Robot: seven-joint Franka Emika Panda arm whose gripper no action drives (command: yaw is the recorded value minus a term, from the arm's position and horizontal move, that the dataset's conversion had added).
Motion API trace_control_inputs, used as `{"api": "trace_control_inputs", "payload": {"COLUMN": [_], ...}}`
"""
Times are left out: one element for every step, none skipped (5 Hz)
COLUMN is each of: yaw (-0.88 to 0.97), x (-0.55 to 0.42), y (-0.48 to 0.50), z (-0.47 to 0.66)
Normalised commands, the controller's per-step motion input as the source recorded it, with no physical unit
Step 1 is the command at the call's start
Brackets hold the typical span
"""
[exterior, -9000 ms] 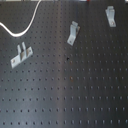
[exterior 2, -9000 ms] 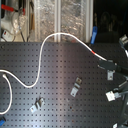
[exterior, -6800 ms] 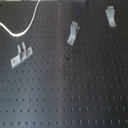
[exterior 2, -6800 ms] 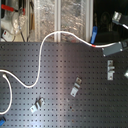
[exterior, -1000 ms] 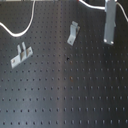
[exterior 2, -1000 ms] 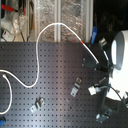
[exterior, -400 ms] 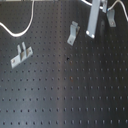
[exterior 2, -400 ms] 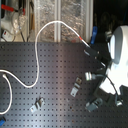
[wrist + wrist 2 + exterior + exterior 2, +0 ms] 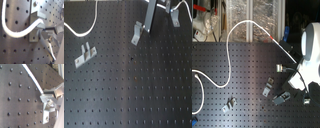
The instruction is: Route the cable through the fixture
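Black perforated surface [image 9: 129,95] carried three metal clips. White cable [image 9: 229,60] looped across it, running on past one clip [image 9: 35,25], gripped by the clenched tool [image 9: 292,82].

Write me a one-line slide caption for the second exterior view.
White robot arm over a black perforated board, trailing a long white cable near small metal clips.
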Motion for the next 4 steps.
{"api": "trace_control_inputs", "payload": {"yaw": [0.08,0.07,0.00,-0.09], "x": [-0.122,-0.077,-0.009,-0.055], "y": [-0.080,-0.039,0.011,0.108], "z": [0.10,0.12,0.09,0.17]}}
